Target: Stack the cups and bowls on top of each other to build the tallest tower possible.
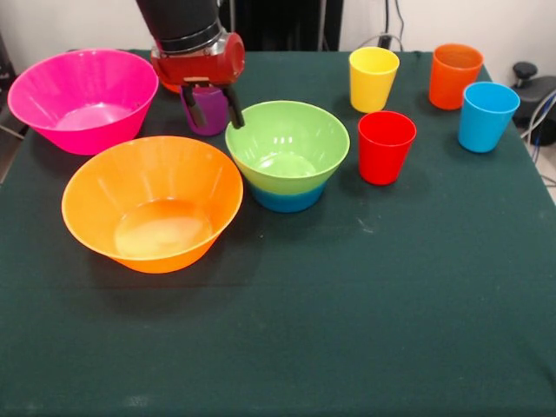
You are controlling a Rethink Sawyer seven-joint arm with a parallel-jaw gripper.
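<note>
My gripper (211,109) hangs at the back left of the table, open, with its two black fingers (234,109) either side of the purple cup (208,115); I cannot tell if they touch it. The right finger is close to the rim of the green bowl (287,143), which sits nested on the small blue bowl (287,199). The large pink bowl (82,100) stands at the back left and the large orange bowl (152,204) in front of it. The red cup (386,146), yellow cup (373,78), orange cup (454,76) and light blue cup (486,115) stand upright at the right.
A sliver of orange (168,86) shows behind the gripper body, mostly hidden. A dark green cloth (347,330) covers the table. Black equipment and cables (532,87) lie off the right edge.
</note>
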